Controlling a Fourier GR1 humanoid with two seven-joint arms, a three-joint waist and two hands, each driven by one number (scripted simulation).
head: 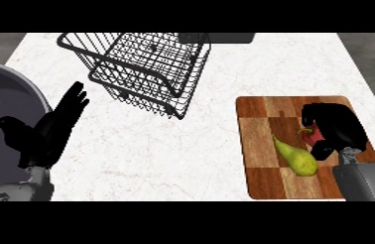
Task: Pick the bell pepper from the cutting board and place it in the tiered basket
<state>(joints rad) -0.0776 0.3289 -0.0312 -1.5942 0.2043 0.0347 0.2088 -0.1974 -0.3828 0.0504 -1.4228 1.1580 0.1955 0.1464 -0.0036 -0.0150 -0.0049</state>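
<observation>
1. The right hand is down on the board, fingers curled over the pepper. Only a sliver of red with a green stem shows at the hand's left edge; the rest is hidden under the palm.
2. Whether the fingers have actually closed round the pepper or only cover it is hard to tell, but they look wrapped about it.
3. The pear lies just left of and below the right hand, almost touching the pepper, on the same board.
4. The step in hand is the grasp: the pepper is not yet off the board as far as can be seen.
5. The basket stands well up and to the left of the right hand, apart from the board, its wire tiers open towards the top.
6. The next move calls for a lift straight up, clear of the pear, then a carry leftward and away to above the basket before letting go.
7. The left hand rests near the left edge, fingers straight and spread, holding nothing.
</observation>
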